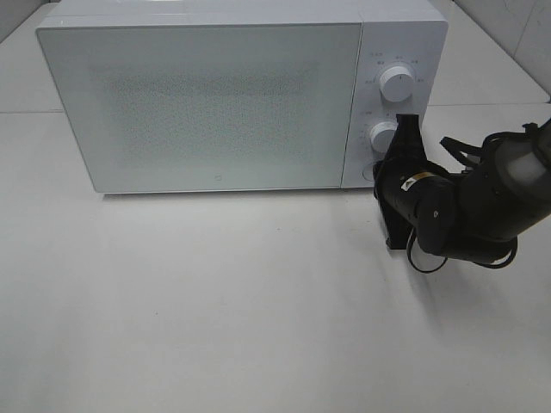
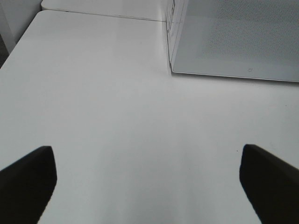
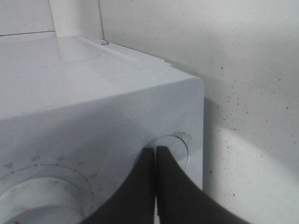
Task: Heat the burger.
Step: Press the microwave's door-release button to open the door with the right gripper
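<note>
The burger is not in view in any frame. The white microwave (image 1: 215,95) stands at the back of the table with its door shut. My right gripper (image 1: 379,172) is shut and empty, with its tips at the round button (image 3: 174,148) at the bottom of the control panel, below the lower dial (image 1: 383,136). In the right wrist view the closed fingers (image 3: 161,168) touch that button. My left gripper (image 2: 147,154) is open and empty above the bare table, left of the microwave's front corner (image 2: 173,70). It does not show in the exterior view.
The upper dial (image 1: 396,83) sits above the lower one on the panel. The white table (image 1: 215,301) stretches in front of the microwave. A tiled wall (image 1: 516,26) runs behind at the right.
</note>
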`<state>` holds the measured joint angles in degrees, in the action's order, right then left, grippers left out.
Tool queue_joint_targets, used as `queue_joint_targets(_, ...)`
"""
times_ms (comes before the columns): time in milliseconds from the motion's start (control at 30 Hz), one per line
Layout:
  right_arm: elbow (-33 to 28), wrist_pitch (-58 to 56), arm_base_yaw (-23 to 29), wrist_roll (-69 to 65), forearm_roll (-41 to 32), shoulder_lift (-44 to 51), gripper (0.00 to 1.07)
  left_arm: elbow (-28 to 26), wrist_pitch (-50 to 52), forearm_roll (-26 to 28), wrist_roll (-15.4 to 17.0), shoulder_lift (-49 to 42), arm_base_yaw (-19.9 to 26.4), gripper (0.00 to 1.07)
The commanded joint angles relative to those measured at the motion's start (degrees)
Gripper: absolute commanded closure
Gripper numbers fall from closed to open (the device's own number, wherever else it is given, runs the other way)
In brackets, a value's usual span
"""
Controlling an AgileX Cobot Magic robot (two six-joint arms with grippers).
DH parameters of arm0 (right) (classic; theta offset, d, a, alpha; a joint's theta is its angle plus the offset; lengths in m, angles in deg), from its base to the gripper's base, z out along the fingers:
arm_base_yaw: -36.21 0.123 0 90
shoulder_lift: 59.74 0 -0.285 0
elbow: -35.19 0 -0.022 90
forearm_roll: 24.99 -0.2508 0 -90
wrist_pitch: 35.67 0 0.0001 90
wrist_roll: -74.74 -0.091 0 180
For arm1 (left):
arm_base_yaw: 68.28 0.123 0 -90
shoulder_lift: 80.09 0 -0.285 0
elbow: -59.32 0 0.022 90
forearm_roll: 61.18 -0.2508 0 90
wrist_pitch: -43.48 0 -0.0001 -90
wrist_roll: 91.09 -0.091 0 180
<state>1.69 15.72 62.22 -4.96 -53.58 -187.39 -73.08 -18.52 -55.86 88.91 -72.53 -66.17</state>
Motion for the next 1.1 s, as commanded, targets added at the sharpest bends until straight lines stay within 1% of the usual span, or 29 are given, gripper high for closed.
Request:
queue_joint_targets(33, 0.8, 4.3, -0.63, 0.92, -1.49, 0.29, 1.07, 0.0, 0.8, 0.34, 0.0, -1.03, 0.11, 0.06)
queue_joint_targets(200, 0.8, 6.88, -0.63, 1.09, -1.6, 0.29, 1.07, 0.0, 0.8, 0.34, 0.0, -1.03, 0.11, 0.06)
queue_joint_targets(367, 0.92, 11.8, -0.63, 1.09, -3.67, 0.29, 1.07, 0.0, 0.8, 0.34, 0.0, -1.03, 0.11, 0.06)
queue_joint_targets(467, 1.26, 12.2, -0.63, 1.43, -3.72, 0.29, 1.07, 0.0, 0.8, 0.34, 0.0, -1.03, 0.11, 0.06)
queue_joint_targets(667, 4.07, 13.24, -0.8, 6.36, -5.33, 0.29, 1.07, 0.0, 0.8, 0.34, 0.0, -1.03, 0.11, 0.06)
queue_joint_targets(733, 5.33, 13.87, -2.12, 7.85, -5.33, 0.23, 1.07, 0.0, 0.8, 0.34, 0.0, -1.03, 0.11, 0.06)
queue_joint_targets(833, 5.56, 13.98, -2.64, 7.96, -5.27, 0.23, 1.07, 0.0, 0.8, 0.34, 0.0, -1.03, 0.11, 0.06)
queue_joint_targets(900, 6.53, 14.9, -4.01, 7.96, -5.21, 0.23, 1.07, 0.0, 0.8, 0.34, 0.0, -1.03, 0.11, 0.06)
queue_joint_targets(1100, 7.56, 17.76, -4.01, 8.14, -5.96, 0.23, 1.07, 0.0, 0.8, 0.34, 0.0, -1.03, 0.11, 0.06)
